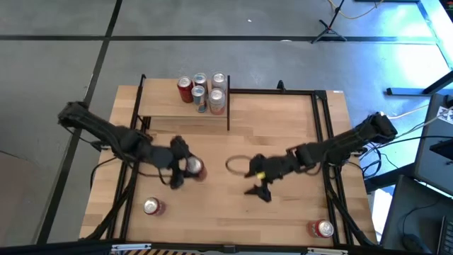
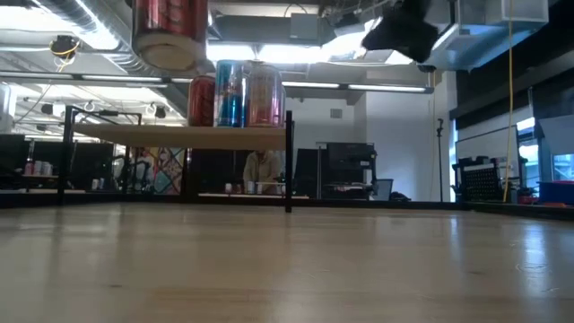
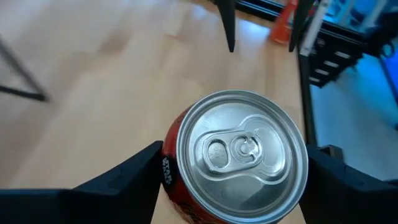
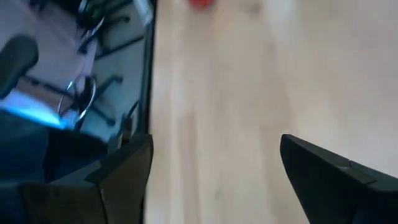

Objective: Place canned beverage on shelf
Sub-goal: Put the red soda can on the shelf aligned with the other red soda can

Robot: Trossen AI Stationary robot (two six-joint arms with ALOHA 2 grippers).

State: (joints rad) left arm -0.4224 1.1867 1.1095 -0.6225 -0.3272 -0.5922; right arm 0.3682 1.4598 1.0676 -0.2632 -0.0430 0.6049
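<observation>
A red canned beverage [image 1: 195,168] with a silver top hangs high above the table's left middle, with my left gripper [image 1: 185,166] shut on it. In the low view its base [image 2: 170,40] shows well above the shelf board. The shelf [image 1: 170,108], a light-wood board on thin black posts, stands at the far left and carries several upright cans [image 1: 203,91] at its right end. My right gripper [image 1: 256,177] hovers open over the table's middle with nothing between its fingers [image 4: 118,168]. My left gripper pinches the can's side wall [image 3: 169,171] between its two fingers [image 3: 134,177], just below the silver rim, on opposite sides. The fingers come from the table's left, slanting down. The can stands upright, lifted clear of the table.
One red can [image 1: 152,206] stands near the front left, another [image 1: 322,228] at the front right corner. A black metal frame [image 1: 322,142] runs along the table's sides and far edge. A thin cable loop on my right gripper hangs over the table's middle. A person [image 2: 262,170] shows beyond the table.
</observation>
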